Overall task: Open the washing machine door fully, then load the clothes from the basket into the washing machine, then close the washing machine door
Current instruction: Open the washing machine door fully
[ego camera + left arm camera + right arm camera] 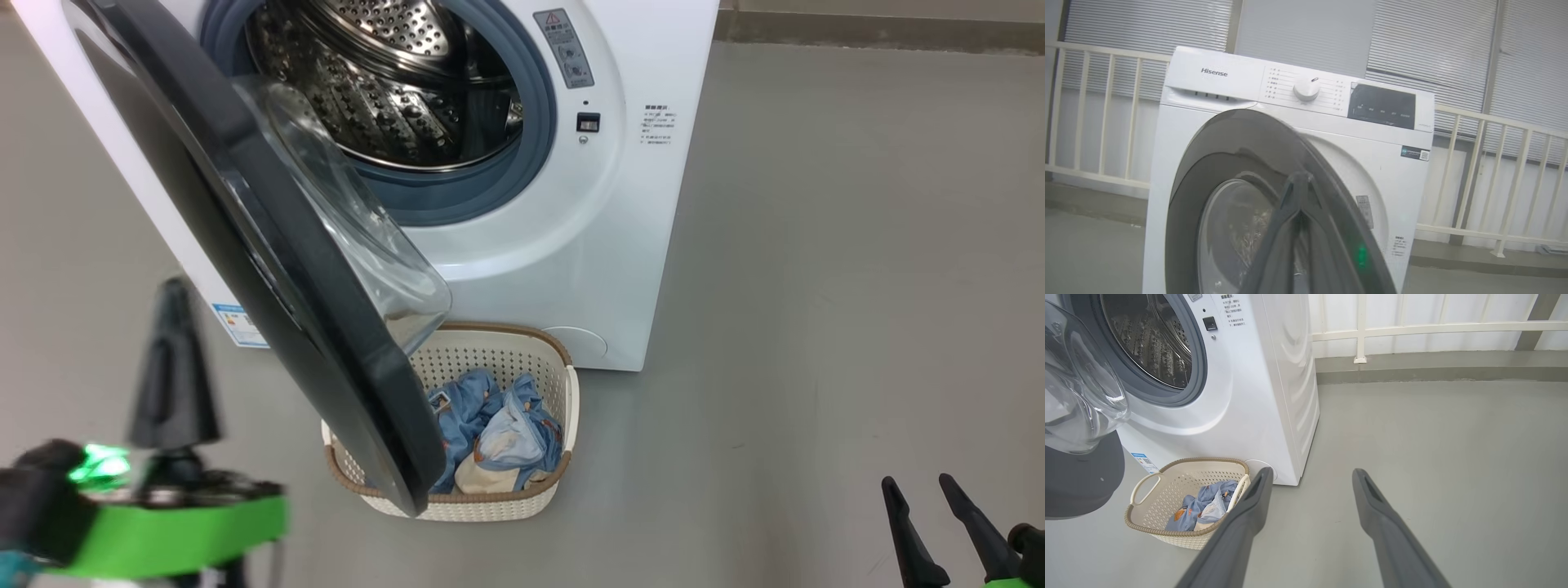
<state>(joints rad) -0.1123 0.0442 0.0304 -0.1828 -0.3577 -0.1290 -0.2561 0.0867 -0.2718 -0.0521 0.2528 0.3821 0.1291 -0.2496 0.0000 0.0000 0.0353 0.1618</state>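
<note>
Head view: washing machine door (269, 245) half open, overhanging the basket (490, 359). Clenched left claw (174, 298) should push its rim further left; right claw (918, 482) hangs released

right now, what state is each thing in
washing machine door, open partway, swung out from the machine
drum, no clothes visible inside
basket, on the floor, holding the clothes
clothes, in the basket, not yet loaded
left hand, shut, nothing seen in it
right hand, open, empty

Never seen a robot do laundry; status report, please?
Left gripper shut, outside washing machine door. Right gripper open, empty. Door partly open, overhanging basket; clothes inside it.
</note>
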